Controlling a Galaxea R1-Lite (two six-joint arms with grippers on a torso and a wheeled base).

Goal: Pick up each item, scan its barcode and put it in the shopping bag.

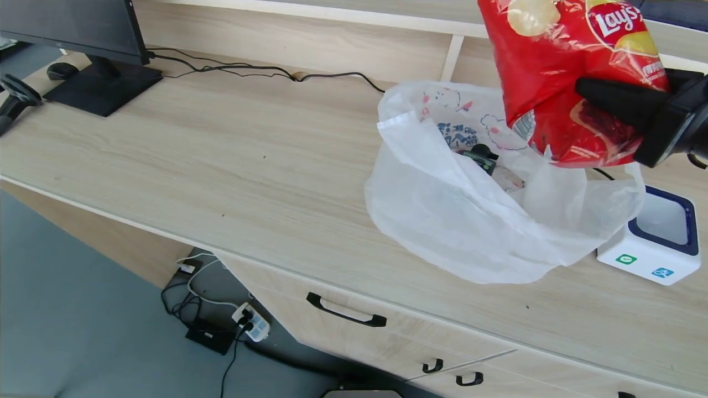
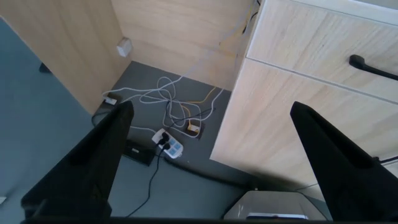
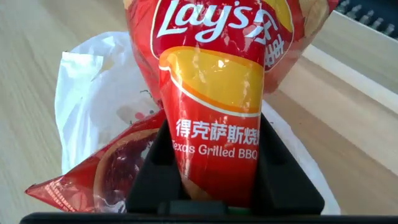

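My right gripper (image 1: 619,102) is shut on a red bag of chips (image 1: 569,72), held in the air above the far right side of the white shopping bag (image 1: 475,221). In the right wrist view the chips bag (image 3: 217,93) is pinched between the black fingers (image 3: 155,168), with the shopping bag (image 3: 93,99) below. The shopping bag lies open on the wooden counter (image 1: 221,166), with a dark item (image 1: 480,156) inside. A white and blue barcode scanner (image 1: 658,237) stands right of the bag. My left gripper (image 2: 211,162) hangs open in front of the counter, over the floor.
A monitor stand (image 1: 102,83), a mouse (image 1: 62,70) and cables (image 1: 249,71) sit at the counter's back left. Another handheld scanner (image 1: 14,102) is at the far left edge. Drawers with black handles (image 1: 345,312) are below the counter; a power strip (image 2: 168,144) lies on the floor.
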